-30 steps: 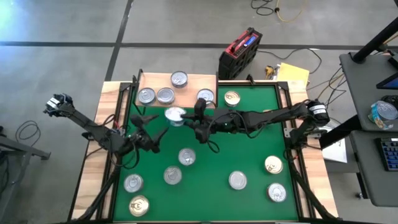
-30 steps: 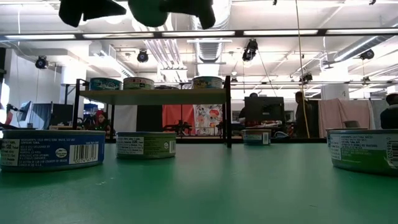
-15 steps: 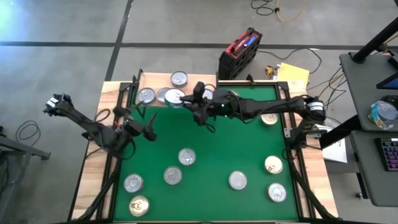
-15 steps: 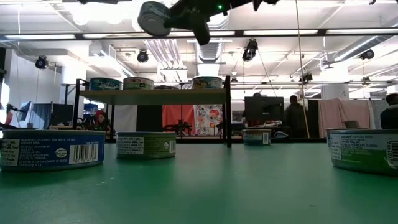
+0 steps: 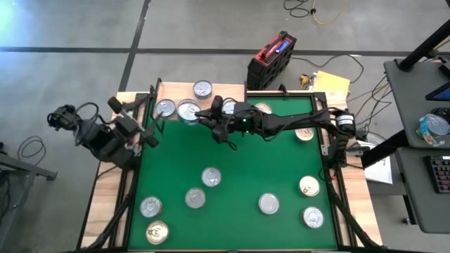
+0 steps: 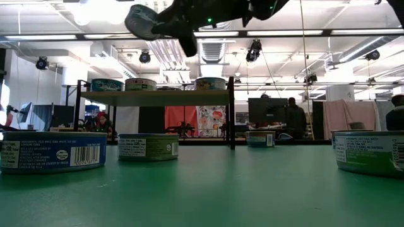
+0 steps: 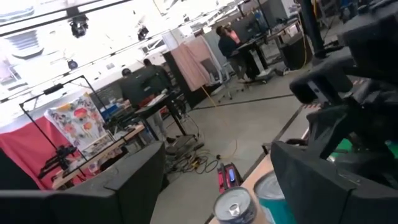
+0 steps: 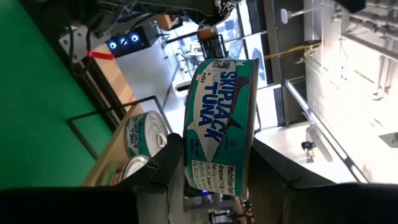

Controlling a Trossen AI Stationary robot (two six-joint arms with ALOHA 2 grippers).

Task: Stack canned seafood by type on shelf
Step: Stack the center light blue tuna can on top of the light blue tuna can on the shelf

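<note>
The right end effector [image 8: 211, 174] is clamped on a tuna tin [image 8: 221, 124], with one finger on its flat top and one on its flat bottom. In the low view the tin [image 6: 142, 20] is held up high, tipped, above the level of the shelf [image 6: 154, 96]. From above, the right end effector [image 5: 204, 114] is seen at the front edge of the shelf [image 5: 218, 90], close to the tins already set there.

Three silver-topped tins [image 5: 165, 107] are counted on the shelf (two side by side at its front-left, one at the back), and another is partly hidden under the arm. On the green mat [image 5: 281, 169] in front of the shelf, more tins [image 5: 211, 176] are spread about, and some have gold tops [image 5: 309, 185].

The tin is judged to be small, hard and a bit heavy for its size. Its metal wall is smooth, so it could slip if it is squeezed too softly. It is best held across its round side wall, so that it can be put down flat on a tin of the same kind.

The left end effector [image 5: 144, 123] is held with its fingers wide apart and nothing in them, off the left end of the shelf.
</note>
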